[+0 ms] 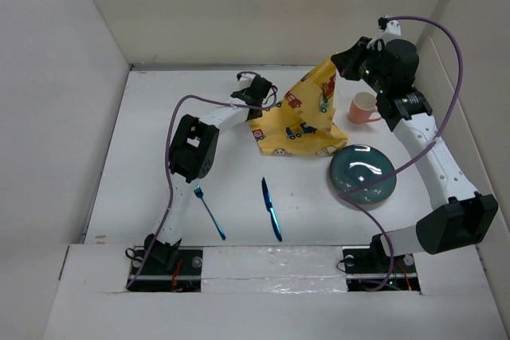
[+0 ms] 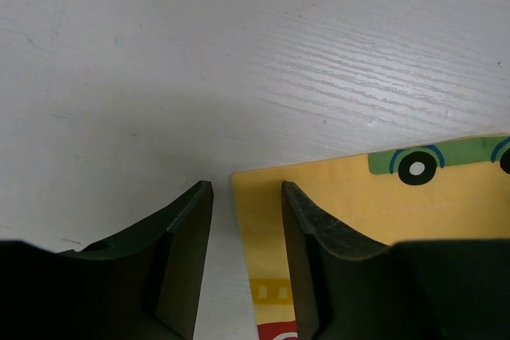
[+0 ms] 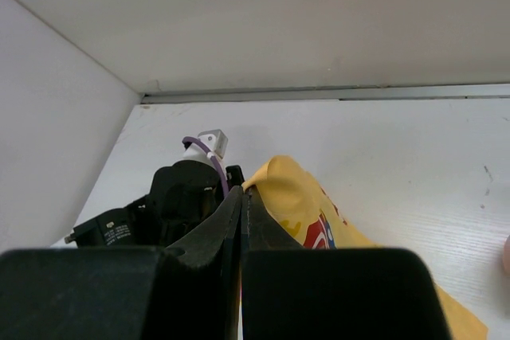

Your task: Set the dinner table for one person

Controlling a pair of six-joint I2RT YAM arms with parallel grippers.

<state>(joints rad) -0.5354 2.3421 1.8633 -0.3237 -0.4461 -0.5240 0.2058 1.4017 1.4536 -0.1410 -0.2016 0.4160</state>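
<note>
The bench (image 1: pixel 151 133) is a large flat rectangle of matte white, and the left wrist view shows a faint wood grain in it. It fills the floor of a plain white walled enclosure (image 1: pixel 72 61) and carries every other item.

A yellow cloth placemat (image 1: pixel 299 121) printed with cartoon cars sits toward the far right of the bench. It is soft and creased, and one corner is pulled up into a peak. The right fingers (image 3: pixel 231 212) are dark, tapered wedges pressed together, pinching that raised corner above the bench surface.

The left fingers (image 2: pixel 299 220) are black, matte and slightly scuffed, and they stand apart with a clear gap between them. They are low over the bench at the placemat's opposite, left corner. The straight hemmed edge of the cloth lies flat in the gap. One finger is over the yellow fabric and the other is over bare white bench, and neither is clamped on the cloth.

Just beside the placemat on the right, a glossy round teal plate (image 1: pixel 363 173) lies flat on the bench. A small pink cup (image 1: pixel 363 107) stands beyond it, near the right arm. Nearer the arm bases lie a slim metallic-blue fork (image 1: pixel 209 212) and a matching knife (image 1: pixel 272 209), apart from each other and apart from the cloth.
</note>
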